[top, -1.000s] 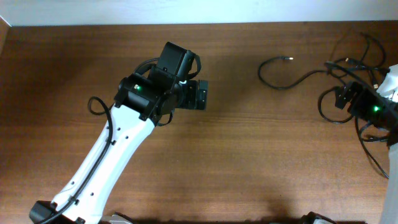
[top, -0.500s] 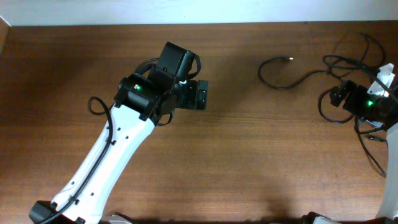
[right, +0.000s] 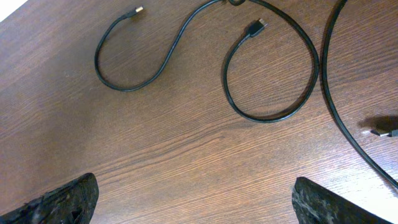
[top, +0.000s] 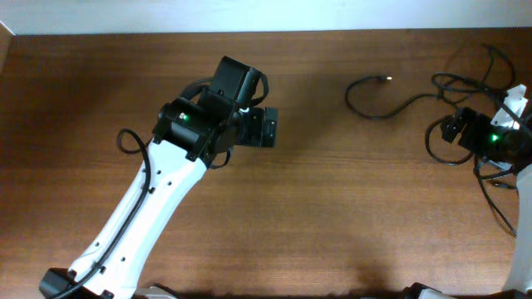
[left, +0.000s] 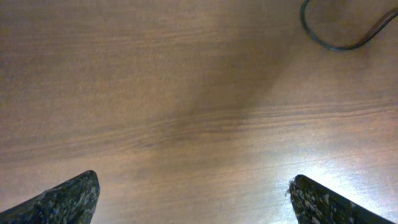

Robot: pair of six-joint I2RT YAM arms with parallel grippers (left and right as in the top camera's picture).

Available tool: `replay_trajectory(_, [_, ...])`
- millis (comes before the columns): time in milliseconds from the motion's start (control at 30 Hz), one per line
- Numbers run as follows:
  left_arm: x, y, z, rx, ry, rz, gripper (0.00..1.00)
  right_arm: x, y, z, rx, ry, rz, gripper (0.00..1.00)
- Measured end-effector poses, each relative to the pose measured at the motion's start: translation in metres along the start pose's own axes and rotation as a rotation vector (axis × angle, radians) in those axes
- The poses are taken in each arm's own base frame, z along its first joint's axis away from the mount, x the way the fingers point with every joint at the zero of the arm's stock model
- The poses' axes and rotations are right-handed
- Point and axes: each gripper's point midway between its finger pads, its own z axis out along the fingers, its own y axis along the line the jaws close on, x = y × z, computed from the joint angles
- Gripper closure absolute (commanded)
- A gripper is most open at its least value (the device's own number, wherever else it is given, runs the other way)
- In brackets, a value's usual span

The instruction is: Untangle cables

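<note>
Thin black cables (top: 391, 106) lie at the table's far right, one end with a small plug (top: 384, 79) curling out toward the middle and the rest bunched in a tangle (top: 465, 87). My right gripper (top: 454, 129) hovers over that tangle, open and empty. In the right wrist view its gripper (right: 196, 200) stands over bare wood, with a curved cable (right: 124, 87) and a looped cable (right: 267, 117) with a black plug (right: 255, 28) beyond it. My left gripper (top: 271, 126) is open at centre-left, far from the cables. In its wrist view the gripper (left: 193, 200) holds nothing, and one cable bend (left: 329, 45) shows at top right.
The wooden table (top: 332, 216) has a white wall strip along its back edge (top: 249, 17). The left arm (top: 141, 208) crosses the front-left part of the table diagonally. Another cable run (right: 339, 118) and a loose plug (right: 382, 130) lie at the right of the right wrist view.
The right gripper came down a little over the tangle, then held still. The left arm has not moved. The cables lie as before.
</note>
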Motion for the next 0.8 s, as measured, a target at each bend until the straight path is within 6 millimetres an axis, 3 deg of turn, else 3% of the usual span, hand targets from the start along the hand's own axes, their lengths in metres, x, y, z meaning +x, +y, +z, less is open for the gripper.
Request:
replay_trajectory(133, [0.021, 0.008, -0.001, -0.031, 0.085, 0.008, 0.01, 0.000, 0.000, 0.000, 0.000, 0.000, 0.000, 0.01])
replay_trajectory(233, [0.021, 0.010, 0.002, -0.045, 0.082, 0.009, 0.01, 0.000, 0.000, 0.000, 0.000, 0.000, 0.001, 0.01])
replay_trajectory(367, [0.033, 0.015, 0.029, -0.046, 0.035, 0.006, 0.01, 0.000, 0.000, 0.000, 0.000, 0.000, 0.000, 0.01])
replay_trajectory(433, [0.053, 0.024, 0.036, -0.030, -0.060, -0.005, 0.01, 0.000, 0.000, 0.000, -0.001, -0.001, 0.000, 0.01])
replay_trajectory(500, [0.049, 0.026, 0.030, 0.004, -0.208, -0.005, 0.01, -0.001, 0.001, 0.000, -0.003, -0.003, -0.001, 0.01])
replay_trajectory(533, [0.059, 0.031, 0.027, 0.022, -0.280, 0.008, 0.01, 0.000, 0.001, 0.000, -0.003, -0.001, 0.000, 0.01])
replay_trajectory(800, [0.071, 0.059, -0.022, 0.156, -0.892, 0.096, 0.01, 0.000, 0.001, 0.000, -0.007, 0.002, 0.001, 0.01])
